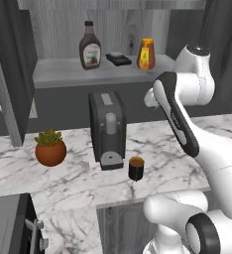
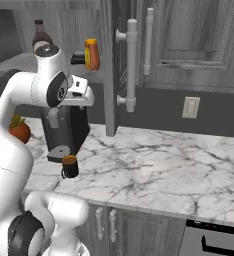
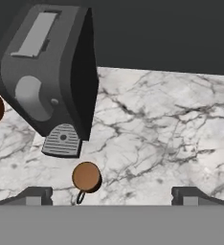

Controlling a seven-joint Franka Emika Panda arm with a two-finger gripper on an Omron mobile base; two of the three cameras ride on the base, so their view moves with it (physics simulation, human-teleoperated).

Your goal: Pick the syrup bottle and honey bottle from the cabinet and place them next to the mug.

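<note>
The syrup (image 1: 90, 46) and the honey (image 1: 146, 54) both stand upright on the cabinet (image 1: 63, 72) shelf, well apart, with a small dark scale (image 1: 118, 59) between them; neither has been picked, so the task is at its very start, as I judge it. The mug (image 1: 136, 168) sits on the marble counter (image 1: 177, 149), just in front of the coffee machine (image 1: 107, 128) and slightly to its right, with bare counter beside it for both bottles; a potted plant (image 1: 50, 148) stands off to the left.

The gripper (image 3: 112, 195) hangs over the counter looking down, its two fingertips spread wide with nothing between them; in the hand view the mug lies just inside the left fingertip (image 3: 35, 195).

The step in hand looks like the reach for the first bottle. The next move calls for lifting the hand to shelf height, turning it to face the cabinet, and coming in level around a bottle's body; the honey is the nearer of the two to the arm, and the scale beside it leaves little room on that side.
</note>
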